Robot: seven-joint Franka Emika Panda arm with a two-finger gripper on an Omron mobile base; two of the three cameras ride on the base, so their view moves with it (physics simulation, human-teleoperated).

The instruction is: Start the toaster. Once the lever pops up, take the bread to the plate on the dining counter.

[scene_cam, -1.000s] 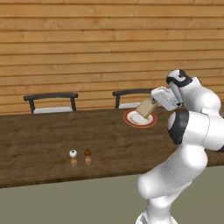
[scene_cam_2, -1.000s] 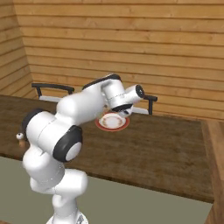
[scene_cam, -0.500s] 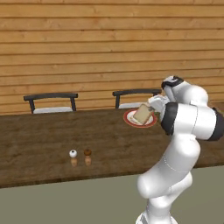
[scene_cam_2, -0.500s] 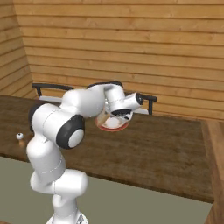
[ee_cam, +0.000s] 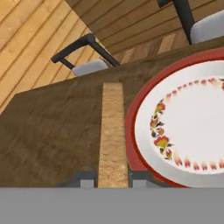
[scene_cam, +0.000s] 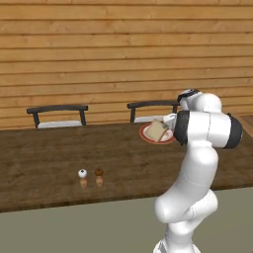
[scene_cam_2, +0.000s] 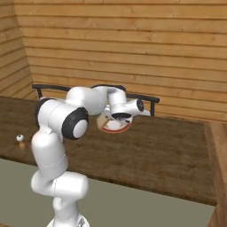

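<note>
The bread (ee_cam: 113,135), a pale tan slice seen edge-on, stands between my gripper's fingertips (ee_cam: 83,178), and my gripper (ee_cam: 113,180) is shut on it. Just beside it lies the plate (ee_cam: 131,135), red-rimmed with a white flowered centre, on the dark-brown dining counter (ee_cam: 52,131). From the left base view the bread (scene_cam: 158,130) hangs tilted, low over the plate (scene_cam: 146,134), with my gripper (scene_cam: 167,124) at its right. Whether the slice touches the plate I cannot tell. The plate (scene_cam_2: 119,129) sits partly behind my hand. The toaster is out of view.
Small salt (scene_cam: 83,178) and pepper (scene_cam: 99,177) shakers stand near the counter's front edge, well left of the plate. Two dark chairs (scene_cam: 57,113) (scene_cam: 150,108) stand behind the counter against the wooden wall. The counter's right end (scene_cam_2: 208,155) is well away from the plate.
My hand has come down and forward with the bread, from above the plate to low over its edge. The elbow has swung up in front of the base cameras.
</note>
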